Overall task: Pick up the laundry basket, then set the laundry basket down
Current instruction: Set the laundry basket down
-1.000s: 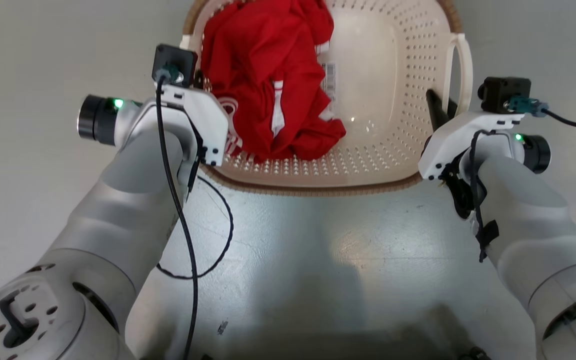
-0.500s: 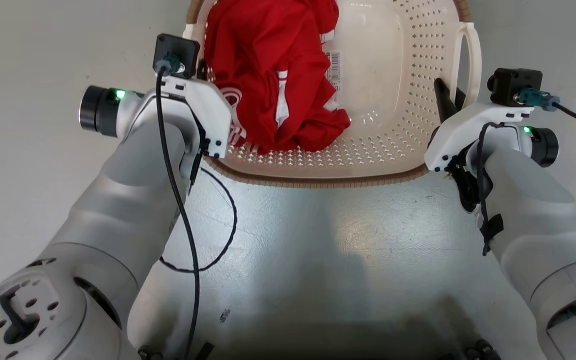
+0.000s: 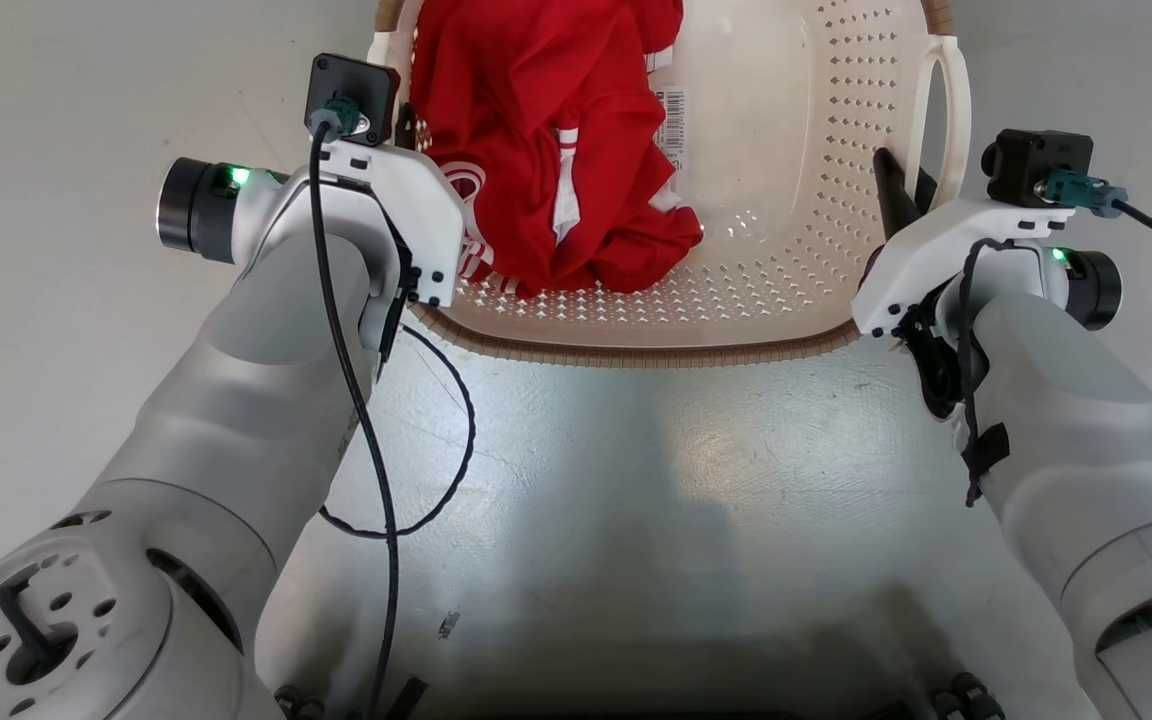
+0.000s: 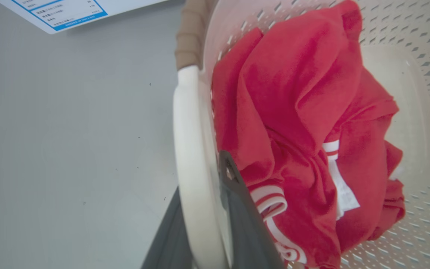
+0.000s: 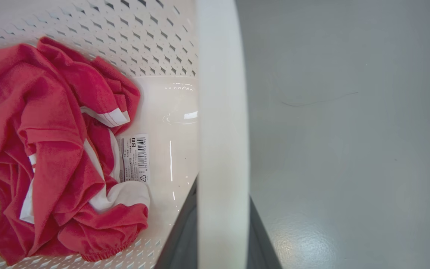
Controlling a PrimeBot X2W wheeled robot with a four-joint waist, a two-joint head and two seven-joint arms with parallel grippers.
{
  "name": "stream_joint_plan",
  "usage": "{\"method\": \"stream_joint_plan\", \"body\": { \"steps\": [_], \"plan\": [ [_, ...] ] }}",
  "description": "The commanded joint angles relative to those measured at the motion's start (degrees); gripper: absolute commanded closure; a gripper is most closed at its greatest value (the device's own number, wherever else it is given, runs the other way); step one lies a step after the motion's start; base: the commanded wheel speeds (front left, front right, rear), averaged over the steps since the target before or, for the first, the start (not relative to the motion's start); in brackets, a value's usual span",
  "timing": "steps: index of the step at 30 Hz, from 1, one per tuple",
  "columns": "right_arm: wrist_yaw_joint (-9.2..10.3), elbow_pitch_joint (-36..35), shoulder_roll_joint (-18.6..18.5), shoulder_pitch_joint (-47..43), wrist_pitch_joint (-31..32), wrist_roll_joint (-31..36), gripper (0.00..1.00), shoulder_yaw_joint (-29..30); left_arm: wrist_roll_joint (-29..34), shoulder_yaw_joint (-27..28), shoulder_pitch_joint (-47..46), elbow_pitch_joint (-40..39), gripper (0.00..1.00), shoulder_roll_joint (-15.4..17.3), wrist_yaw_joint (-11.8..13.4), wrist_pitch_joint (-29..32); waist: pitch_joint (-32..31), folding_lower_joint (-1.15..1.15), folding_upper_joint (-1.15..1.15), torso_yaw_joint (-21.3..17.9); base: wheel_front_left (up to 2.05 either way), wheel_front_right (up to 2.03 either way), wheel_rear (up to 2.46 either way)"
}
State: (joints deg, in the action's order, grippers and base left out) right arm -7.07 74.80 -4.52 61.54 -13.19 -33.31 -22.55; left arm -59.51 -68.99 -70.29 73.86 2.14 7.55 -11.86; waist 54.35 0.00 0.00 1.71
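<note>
Cream-white, the laundry basket [image 3: 786, 150] stood ahead over the grey floor [image 3: 66, 100] in the head view, a red garment [image 3: 536, 130] inside, with the left end effector [image 3: 402, 128] and right end effector [image 3: 898, 190] at its sides. In the left wrist view, dark fingers [image 4: 245, 224] were clamped on its white loop handle [image 4: 189, 149]. In the right wrist view, fingers [image 5: 177, 239] likewise pinched the other handle [image 5: 222, 112].

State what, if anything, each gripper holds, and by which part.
Both hold the laundry basket: left gripper on its left loop handle, right gripper on its right loop handle.

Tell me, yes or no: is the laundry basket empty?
No, a crumpled red garment with white trim lies inside the laundry basket.
</note>
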Motion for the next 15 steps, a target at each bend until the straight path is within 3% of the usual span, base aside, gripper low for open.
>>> {"method": "stream_joint_plan", "body": {
  "steps": [1, 15],
  "plan": [
    [-0.42, -0.85, 1.64, -1.44, -1.00, 0.32, 1.00, -0.75, 0.13, 0.08, -1.03, -0.05, 1.00, 0.87, -0.07, -0.56, 0.01, 0.00, 0.00, -0.12, 0.00, 0.00, 0.00],
    [-0.42, -0.85, 1.64, -1.70, -1.11, -0.08, 1.00, -0.70, -0.01, -0.17, -1.21, 0.04, 1.00, 0.91, -0.05, -0.58, 0.31, 0.00, 0.00, -0.76, 0.00, 0.00, 0.00]
  ]
}}
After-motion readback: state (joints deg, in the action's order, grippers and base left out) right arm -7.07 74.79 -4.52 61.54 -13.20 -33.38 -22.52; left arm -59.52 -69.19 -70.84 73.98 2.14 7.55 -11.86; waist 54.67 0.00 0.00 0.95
